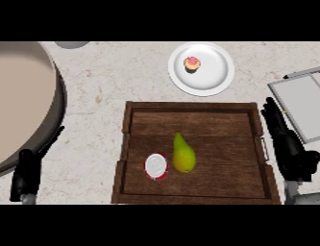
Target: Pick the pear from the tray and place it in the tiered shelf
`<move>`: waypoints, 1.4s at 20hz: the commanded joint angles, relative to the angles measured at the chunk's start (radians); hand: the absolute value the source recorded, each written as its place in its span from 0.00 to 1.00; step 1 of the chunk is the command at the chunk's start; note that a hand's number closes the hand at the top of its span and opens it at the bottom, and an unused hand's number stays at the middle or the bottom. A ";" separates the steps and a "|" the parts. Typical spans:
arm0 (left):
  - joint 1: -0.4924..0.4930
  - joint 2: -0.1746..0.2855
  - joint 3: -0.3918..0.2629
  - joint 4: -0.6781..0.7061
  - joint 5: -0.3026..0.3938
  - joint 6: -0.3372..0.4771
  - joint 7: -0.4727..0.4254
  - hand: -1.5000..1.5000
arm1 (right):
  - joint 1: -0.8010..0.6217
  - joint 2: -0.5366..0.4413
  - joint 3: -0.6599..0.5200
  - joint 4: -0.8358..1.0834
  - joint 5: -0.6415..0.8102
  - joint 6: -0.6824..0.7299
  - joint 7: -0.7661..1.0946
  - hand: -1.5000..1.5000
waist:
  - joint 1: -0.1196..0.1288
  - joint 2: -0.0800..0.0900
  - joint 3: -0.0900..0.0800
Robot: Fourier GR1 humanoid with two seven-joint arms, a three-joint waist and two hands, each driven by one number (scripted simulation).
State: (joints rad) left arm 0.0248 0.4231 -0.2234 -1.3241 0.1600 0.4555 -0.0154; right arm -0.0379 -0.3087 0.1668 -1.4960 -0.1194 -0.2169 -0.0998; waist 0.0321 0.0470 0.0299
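The right hand (287, 144) is standing just outside the tray's (190, 108) right rim, fingers straight and apart, holding nothing. The pear (183, 153) is lying near the tray's centre, just beside a red-and-white round item (156, 166). Risk: a reach across may be catching the rim or rolling the pear into that item.

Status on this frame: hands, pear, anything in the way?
Left hand open, low left; right hand open, outside the tray's right rim. Pear lying in tray, not held. Red-and-white round item close on its left.
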 commanded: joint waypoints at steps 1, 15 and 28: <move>-0.020 0.019 0.001 -0.023 0.014 -0.055 0.034 0.50 | -0.124 0.033 0.003 0.101 -0.023 0.049 0.025 1.00 | -0.012 -0.043 -0.029; -0.188 -0.042 -0.011 -0.216 0.175 -0.185 0.089 0.50 | -0.476 0.137 -0.082 0.326 -0.311 0.329 0.206 0.00 | -0.012 -0.037 -0.028; -0.121 0.012 -0.019 -0.272 0.192 -0.193 0.088 0.50 | -0.784 -0.181 0.245 0.245 -0.075 0.717 0.623 0.00 | -0.007 -0.055 -0.035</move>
State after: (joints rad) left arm 0.0389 0.4038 -0.3526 -1.5680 0.3430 0.2409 0.0756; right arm -0.7330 -0.4160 0.2993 -1.2175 -0.3109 0.4149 0.4475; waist 0.0274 0.0007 -0.0159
